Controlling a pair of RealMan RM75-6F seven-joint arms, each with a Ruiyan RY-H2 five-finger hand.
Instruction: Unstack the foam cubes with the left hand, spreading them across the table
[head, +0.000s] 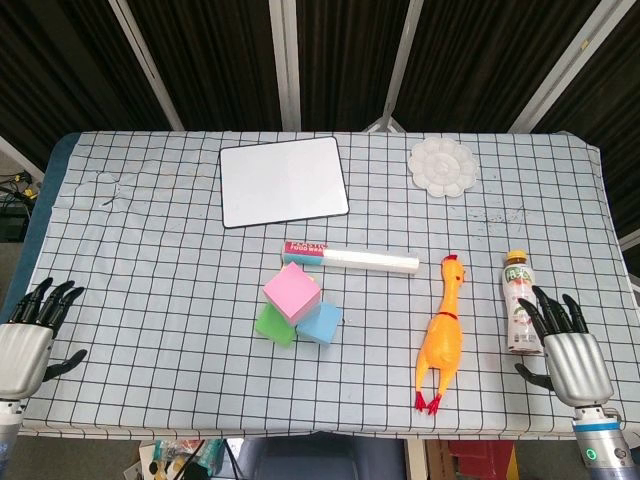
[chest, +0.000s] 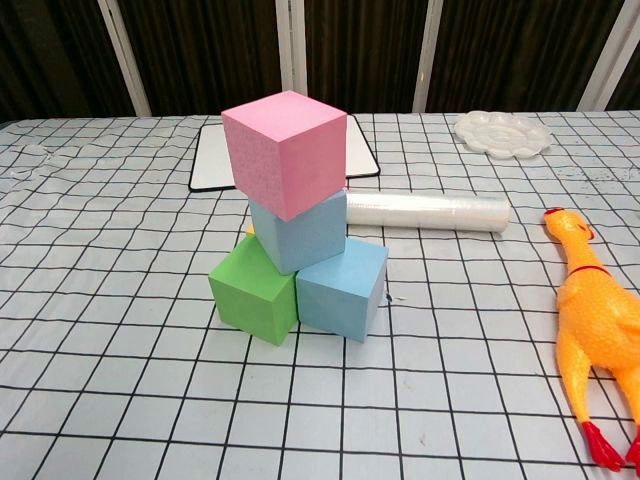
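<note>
A pink foam cube (head: 292, 292) (chest: 284, 151) tops a stack near the table's middle. Under it sits a blue cube (chest: 300, 233), which rests on a green cube (head: 274, 325) (chest: 253, 292) and another blue cube (head: 321, 323) (chest: 343, 289) standing side by side on the cloth. A sliver of yellow shows behind the stack in the chest view. My left hand (head: 30, 335) hovers open at the table's left front edge, far from the stack. My right hand (head: 566, 350) hovers open at the right front edge. Neither hand shows in the chest view.
A white board (head: 283, 181) lies at the back, a white palette (head: 443, 167) at the back right. A long wrapped tube (head: 350, 257) lies just behind the stack. A rubber chicken (head: 443, 335) and a small bottle (head: 518, 300) lie to the right, the bottle beside my right hand.
</note>
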